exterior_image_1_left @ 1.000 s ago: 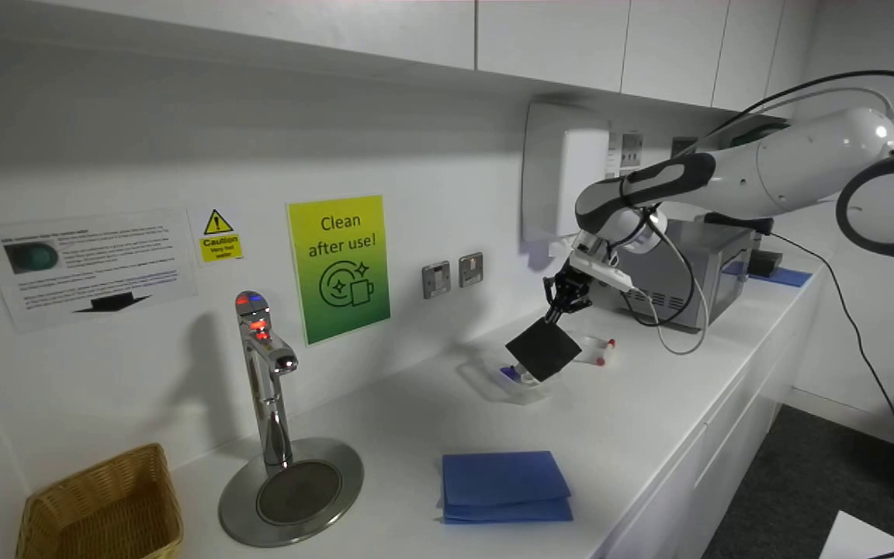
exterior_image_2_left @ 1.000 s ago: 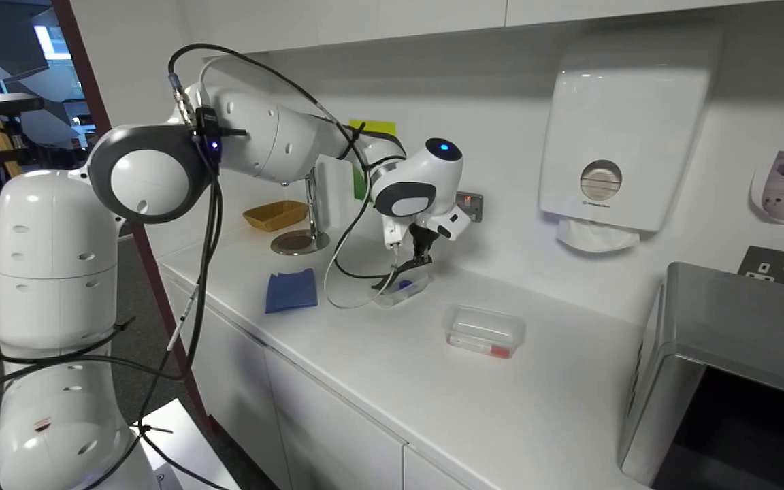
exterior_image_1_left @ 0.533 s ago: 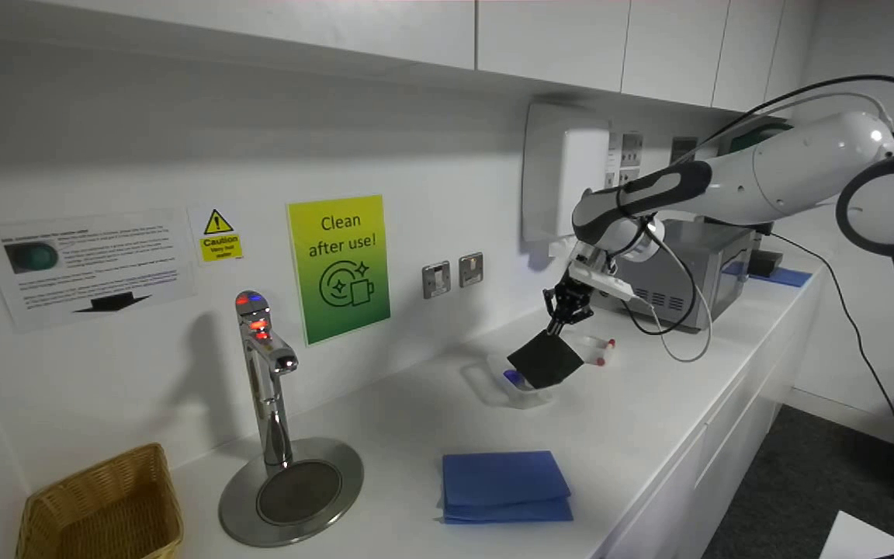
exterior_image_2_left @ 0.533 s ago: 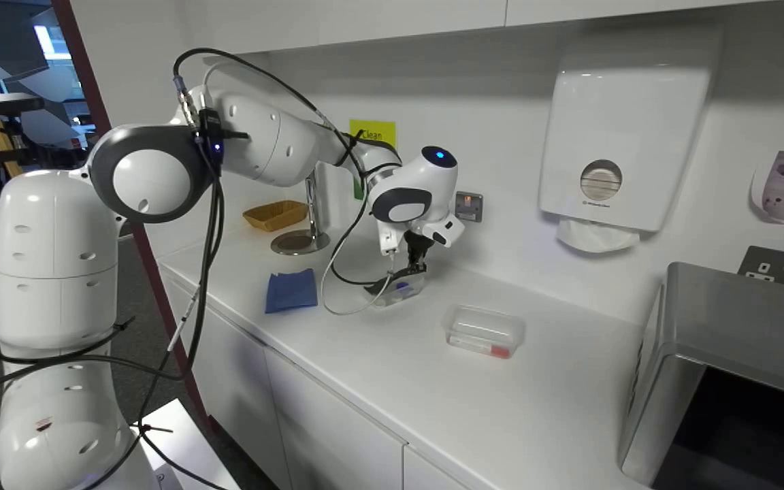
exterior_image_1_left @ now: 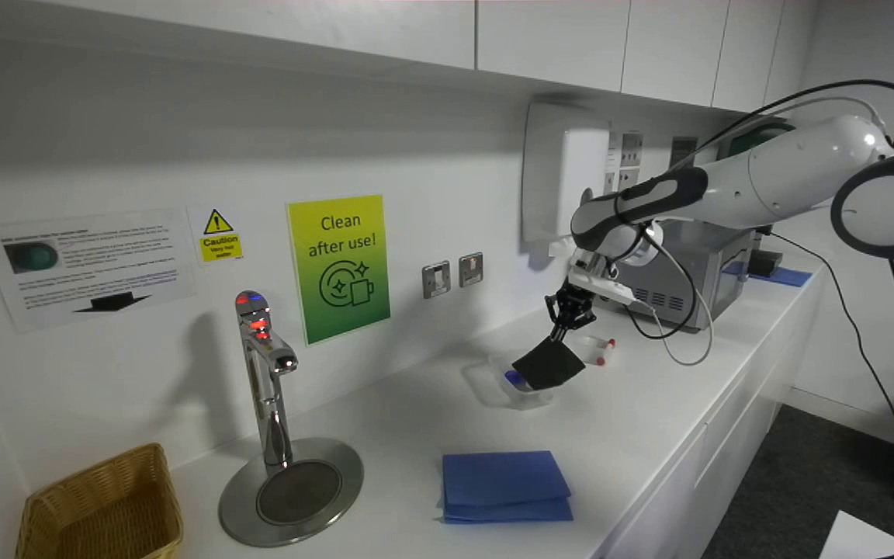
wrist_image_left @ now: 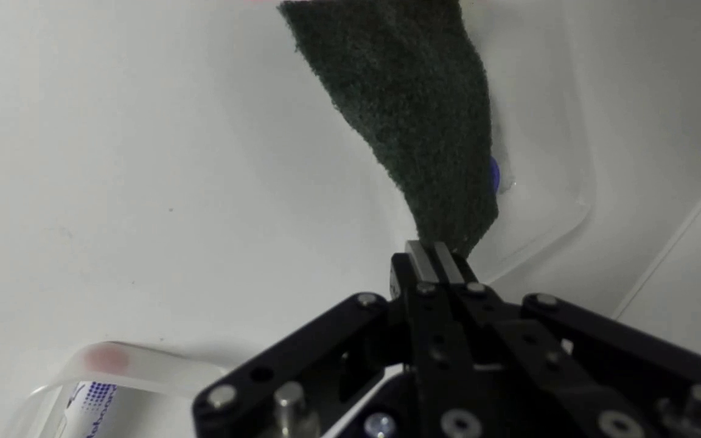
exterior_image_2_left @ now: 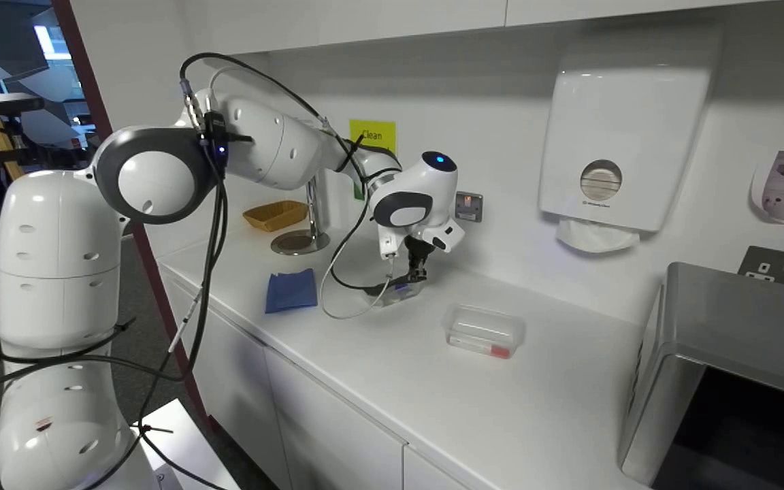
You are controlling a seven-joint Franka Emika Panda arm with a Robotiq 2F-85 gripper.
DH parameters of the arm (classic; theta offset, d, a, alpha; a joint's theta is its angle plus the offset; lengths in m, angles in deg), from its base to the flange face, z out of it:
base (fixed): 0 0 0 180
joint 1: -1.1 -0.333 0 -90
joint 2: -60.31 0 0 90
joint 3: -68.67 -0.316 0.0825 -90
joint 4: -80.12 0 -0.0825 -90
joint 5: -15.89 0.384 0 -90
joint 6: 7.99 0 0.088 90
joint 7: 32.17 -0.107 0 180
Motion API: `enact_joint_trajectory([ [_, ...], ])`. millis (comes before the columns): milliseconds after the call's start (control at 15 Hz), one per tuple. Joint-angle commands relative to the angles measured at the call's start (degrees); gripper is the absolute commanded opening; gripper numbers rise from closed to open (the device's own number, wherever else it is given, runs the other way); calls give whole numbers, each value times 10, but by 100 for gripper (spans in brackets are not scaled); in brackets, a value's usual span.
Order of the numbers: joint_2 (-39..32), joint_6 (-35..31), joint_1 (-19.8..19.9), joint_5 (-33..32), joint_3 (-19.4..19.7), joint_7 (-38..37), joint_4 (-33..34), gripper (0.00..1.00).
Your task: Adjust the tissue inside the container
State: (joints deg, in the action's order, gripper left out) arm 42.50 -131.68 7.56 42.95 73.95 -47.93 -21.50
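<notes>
Now lower than second ago: my jaws pinch dark cloth (wrist_image_left: 411, 115), likely meant tissue, partly over clear container (wrist_image_left: 545, 140). Setting inside seems close; should nudge toward wall (exterior_image_1_left: 455, 190) first.

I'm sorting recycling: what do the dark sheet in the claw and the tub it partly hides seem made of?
Dark sheet: probably felt or similar fabric, matte; its edges look fuzzy.
Tub: likely plastic, smooth and translucent; the counter shows faintly through.
</notes>
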Motion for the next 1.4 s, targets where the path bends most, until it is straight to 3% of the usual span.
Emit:
enact_joint_trajectory([
  [0, -5, 9, 0, -26, 5, -32, 8, 1],
  [333, -17, 12, -2, -47, 6, -50, 14, 1],
  [400, -17, 12, -2, -49, 6, -52, 13, 27],
  [533, -15, 12, -1, -50, 5, -51, 12, 36],
  [1000, -9, 13, 7, -39, 6, -46, 17, 88],
  [1133, -7, 12, 9, -36, 6, -46, 18, 99],
  [1333, 2, 5, 11, -31, 6, -42, 15, 100],
])
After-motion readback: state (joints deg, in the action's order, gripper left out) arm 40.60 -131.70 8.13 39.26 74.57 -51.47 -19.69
